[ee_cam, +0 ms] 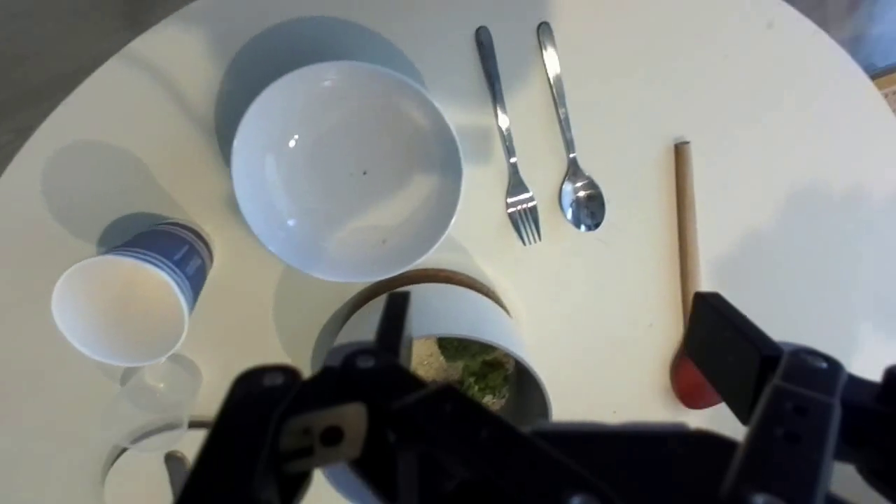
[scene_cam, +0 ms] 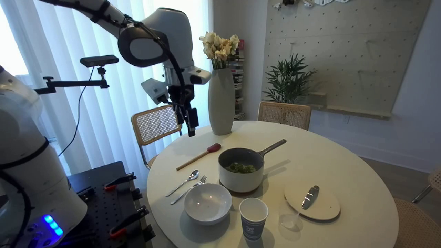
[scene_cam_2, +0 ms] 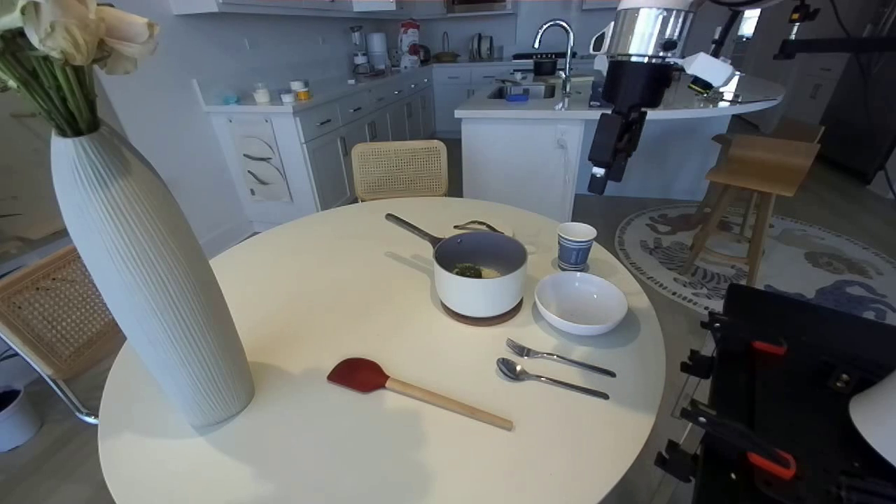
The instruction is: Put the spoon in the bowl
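Closest to the wrist camera, the fingers (ee_cam: 728,353) of the gripper (ee_cam: 549,308) are seen spread wide apart, held in the air over the round table (ee_cam: 602,294). Beneath, a pot (ee_cam: 455,308) with green food (ee_cam: 483,374) inside is seated on a brown trivet (ee_cam: 437,276), partly hidden by the gripper. Near the pot, a blue-and-white paper cup (ee_cam: 140,294) and the white bowl (ee_cam: 346,171) are stood upright. Beside the bowl a fork (ee_cam: 504,124) is laid flat, and past the fork the spoon (ee_cam: 578,180) is laid roughly alongside it on the table, its handle turned the same way. Farther along, a red-headed spatula (ee_cam: 688,245) is set down. In an exterior view, a tall vase (scene_cam: 221,103) of pale flowers (scene_cam: 220,48) is stood near the far edge of the table, and beyond it a cane-backed chair (scene_cam: 284,115) and a perforated wall panel (scene_cam: 344,51) are seen.
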### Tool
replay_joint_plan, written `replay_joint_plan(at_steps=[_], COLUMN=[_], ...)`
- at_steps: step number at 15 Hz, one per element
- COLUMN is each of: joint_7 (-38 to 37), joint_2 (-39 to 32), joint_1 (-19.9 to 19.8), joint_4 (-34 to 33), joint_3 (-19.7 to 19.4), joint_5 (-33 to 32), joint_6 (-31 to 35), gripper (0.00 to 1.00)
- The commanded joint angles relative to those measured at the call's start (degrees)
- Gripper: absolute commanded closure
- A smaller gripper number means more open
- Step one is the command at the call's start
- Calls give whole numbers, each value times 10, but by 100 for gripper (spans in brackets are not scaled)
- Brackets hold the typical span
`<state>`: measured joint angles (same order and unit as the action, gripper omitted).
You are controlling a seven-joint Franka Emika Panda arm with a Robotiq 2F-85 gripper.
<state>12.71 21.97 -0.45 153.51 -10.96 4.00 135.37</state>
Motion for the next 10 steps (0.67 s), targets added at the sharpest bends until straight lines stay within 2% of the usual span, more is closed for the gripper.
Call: replay_joint_plan(at_steps=[1,6,10], joint_7=[26,24,29], joint_2=[-17,-46,-85], joint_1=[22,48,64], joint_4=[11,18,27], joint_3=[15,45,64], joint_5=[34,48,60], joint_6=[11,24,62], gripper=[0,0,0])
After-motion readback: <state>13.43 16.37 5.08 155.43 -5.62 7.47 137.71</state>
